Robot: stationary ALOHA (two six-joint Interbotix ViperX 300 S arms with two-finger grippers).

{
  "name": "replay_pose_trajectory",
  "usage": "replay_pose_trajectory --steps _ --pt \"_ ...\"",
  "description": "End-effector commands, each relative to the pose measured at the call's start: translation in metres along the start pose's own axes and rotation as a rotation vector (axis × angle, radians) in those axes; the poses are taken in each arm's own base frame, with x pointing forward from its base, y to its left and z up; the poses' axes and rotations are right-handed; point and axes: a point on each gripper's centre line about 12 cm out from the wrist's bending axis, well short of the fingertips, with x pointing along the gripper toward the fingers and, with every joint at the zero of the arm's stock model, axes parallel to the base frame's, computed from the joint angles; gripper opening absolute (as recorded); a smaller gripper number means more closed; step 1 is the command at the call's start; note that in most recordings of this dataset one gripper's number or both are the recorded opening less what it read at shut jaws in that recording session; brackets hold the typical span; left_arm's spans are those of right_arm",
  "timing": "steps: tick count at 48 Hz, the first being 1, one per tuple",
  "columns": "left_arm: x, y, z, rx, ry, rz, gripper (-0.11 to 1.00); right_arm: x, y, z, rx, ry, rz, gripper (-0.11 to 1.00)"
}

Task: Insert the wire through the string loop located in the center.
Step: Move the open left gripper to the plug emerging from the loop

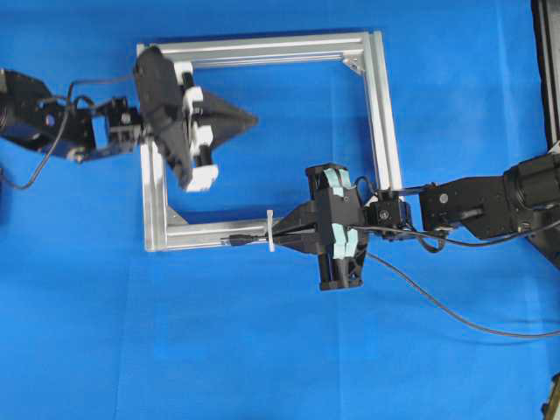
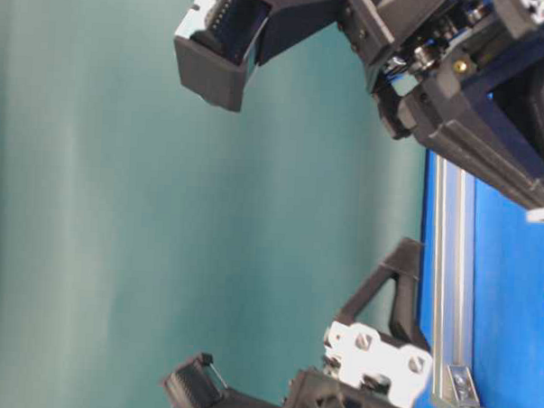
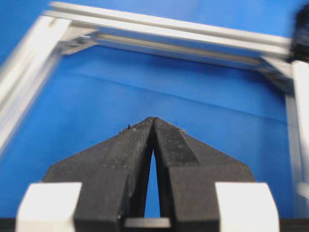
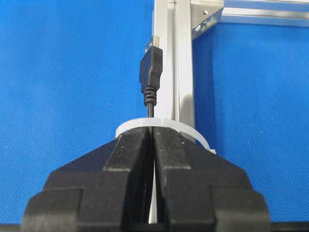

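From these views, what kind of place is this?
Likely a robotics lab test bench: a flat blue cloth-covered table, a square silver aluminium frame laid on it as a fixture, and a plain teal backdrop behind.

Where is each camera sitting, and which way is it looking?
Overhead: above the table, looking straight down on the aluminium frame, both arms, the wire.
Table-level: low, image turned sideways; frame and gripper parts.
Left wrist: on the left arm, past the shut left gripper into the frame.
Right wrist: on the right arm, past the right gripper holding the wire, plug beyond the string loop.
Shared: overhead and right wrist both show plug and loop.
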Motion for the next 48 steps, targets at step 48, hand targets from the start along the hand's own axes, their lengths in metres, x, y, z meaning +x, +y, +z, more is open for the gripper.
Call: replay_pose_trajectory --steps 48 --pt "-0.024 -0.095 -0.005 -0.024 0.010 -0.257 0.00 -0.001 0.003 0.010 -0.004 -0.030 0.009 -0.02"
